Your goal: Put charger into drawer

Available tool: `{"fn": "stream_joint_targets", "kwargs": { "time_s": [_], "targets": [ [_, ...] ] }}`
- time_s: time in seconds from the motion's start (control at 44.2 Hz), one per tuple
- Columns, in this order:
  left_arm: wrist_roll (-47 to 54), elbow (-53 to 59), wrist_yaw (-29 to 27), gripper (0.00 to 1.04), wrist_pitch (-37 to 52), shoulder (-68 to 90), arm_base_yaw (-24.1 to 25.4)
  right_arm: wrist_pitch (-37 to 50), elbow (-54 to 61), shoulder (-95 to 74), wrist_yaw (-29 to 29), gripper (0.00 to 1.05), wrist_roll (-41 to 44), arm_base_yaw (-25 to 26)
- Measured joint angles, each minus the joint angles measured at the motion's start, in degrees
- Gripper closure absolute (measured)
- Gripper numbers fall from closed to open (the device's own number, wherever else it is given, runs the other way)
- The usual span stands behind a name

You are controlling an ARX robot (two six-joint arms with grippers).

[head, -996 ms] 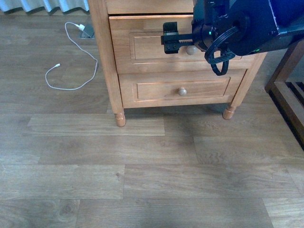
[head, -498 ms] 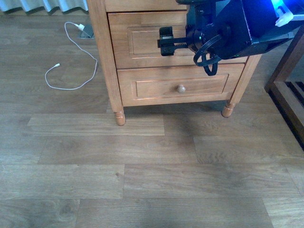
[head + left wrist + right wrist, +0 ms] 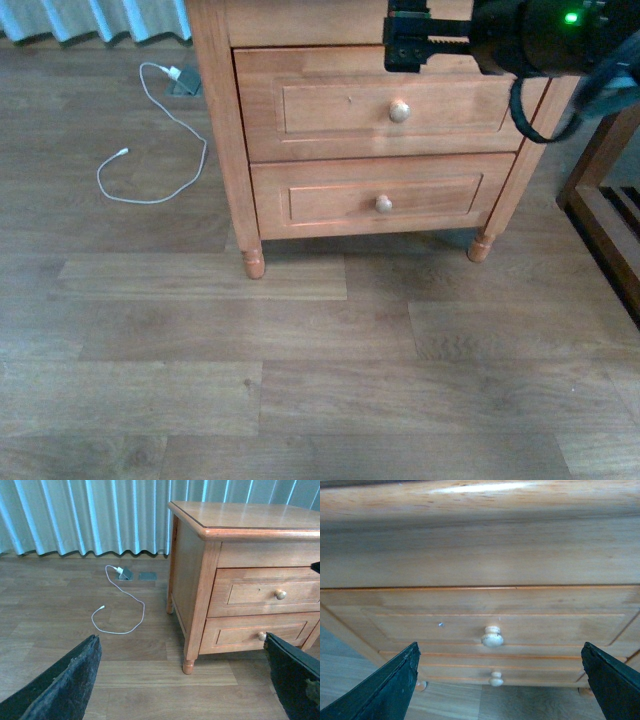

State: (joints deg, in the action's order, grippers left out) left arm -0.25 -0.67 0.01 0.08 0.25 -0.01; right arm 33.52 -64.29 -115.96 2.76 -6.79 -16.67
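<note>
Light-brown wood fills most of the front view: a small nightstand (image 3: 225, 120) stands on the plank floor (image 3: 300, 380) with two drawers, both pushed in. The drawer (image 3: 390, 105) of the task is the taller, upper one, its round pale knob (image 3: 399, 111) at about the middle of the recessed panel. Directly under it, at six o'clock, sits the shorter drawer (image 3: 385, 200) with its own small knob (image 3: 383, 204).

The right tool (image 3: 412, 45) hangs at twelve o'clock from the upper knob, in front of the nightstand's top edge and apart from the knob. In the right wrist view its two dark fingers (image 3: 385, 690) stand wide apart at the lower corners, with nothing between them but the drawer front and both knobs farther off.

The left tool (image 3: 180, 680) does not show in the front view. Its wrist view has the two dark fingers (image 3: 65, 685) spread wide and empty, looking at the nightstand from its corner side.

No white adapter block with a black cable can be made out in any view, so where the charger lies cannot be told. On the floor at nine o'clock from the nightstand a thin white cable (image 3: 150, 150) curls in a loop, its small white plug (image 3: 175, 72) near a grey floor plate (image 3: 187, 83) by the pale blue curtain (image 3: 90, 515).
</note>
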Motion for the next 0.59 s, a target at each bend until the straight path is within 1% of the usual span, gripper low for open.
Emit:
{"fn": "stream_joint_targets", "kwargs": {
  "time_s": [0.068,0.181,0.385,0.453,0.589],
  "targets": [
    [0.0,0.0,0.0,0.06,0.0,0.0,0.0,-0.13,7.04,6.69,-1.25,0.08,-0.15,0.72],
    [0.0,0.0,0.0,0.06,0.0,0.0,0.0,-3.3,17.64,19.8,-3.78,0.08,-1.16,2.51],
    [0.0,-0.02,0.0,0.06,0.0,0.0,0.0,-10.93,31.61,42.75,-7.45,0.08,-3.61,6.97],
    [0.0,0.0,0.0,0.06,0.0,0.0,0.0,-14.4,36.02,50.27,-8.72,0.08,-4.31,8.57],
    [0.0,0.0,0.0,0.06,0.0,0.0,0.0,-25.53,45.27,69.59,-11.52,0.08,-4.98,13.4]
  ]
}}
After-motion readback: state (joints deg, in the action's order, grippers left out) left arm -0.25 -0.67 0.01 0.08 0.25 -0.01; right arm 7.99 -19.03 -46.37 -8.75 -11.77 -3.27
